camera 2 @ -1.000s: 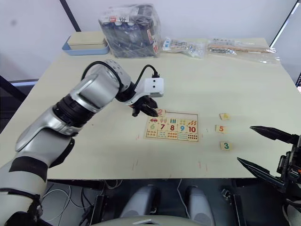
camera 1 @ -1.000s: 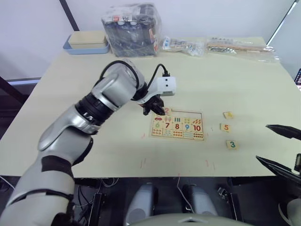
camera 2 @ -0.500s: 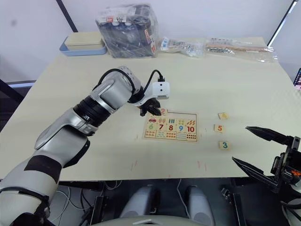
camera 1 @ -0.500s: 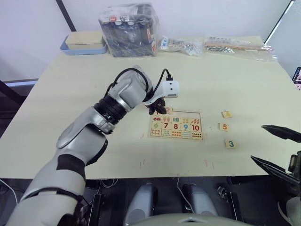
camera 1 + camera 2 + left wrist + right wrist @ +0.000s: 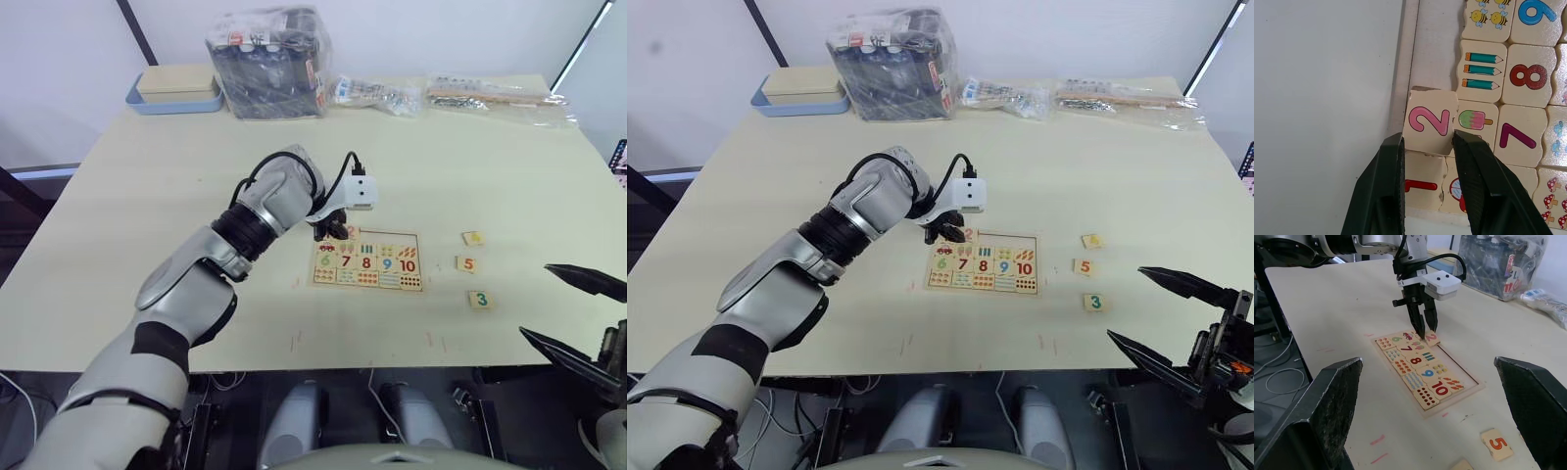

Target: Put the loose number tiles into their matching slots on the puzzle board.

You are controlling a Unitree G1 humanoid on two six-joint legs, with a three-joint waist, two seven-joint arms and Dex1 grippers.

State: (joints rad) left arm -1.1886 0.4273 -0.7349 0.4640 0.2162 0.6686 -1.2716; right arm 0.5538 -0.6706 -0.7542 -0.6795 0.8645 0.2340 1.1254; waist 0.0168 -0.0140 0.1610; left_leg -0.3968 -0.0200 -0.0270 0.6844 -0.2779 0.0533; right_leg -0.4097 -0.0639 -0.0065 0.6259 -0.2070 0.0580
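The puzzle board lies mid-table, its lower rows filled with tiles 6 to 10 and counting pictures. My left gripper points down at the board's far-left corner, shut on the pink number 2 tile. That tile sits askew across the top-row slots, next to the red 1 tile in its slot. Loose tiles 4, 5 and 3 lie to the right of the board. My right gripper hovers open near the table's front right, empty.
At the back of the table stand a blue-and-beige tray, a plastic-wrapped pack and two clear bags. Bare tabletop surrounds the board; the table's front edge is close.
My left arm has stretched further out and its gripper has edged slightly right, staying at the board's far-left corner with the 2 tile. The view shifted a little. The right gripper barely moved.
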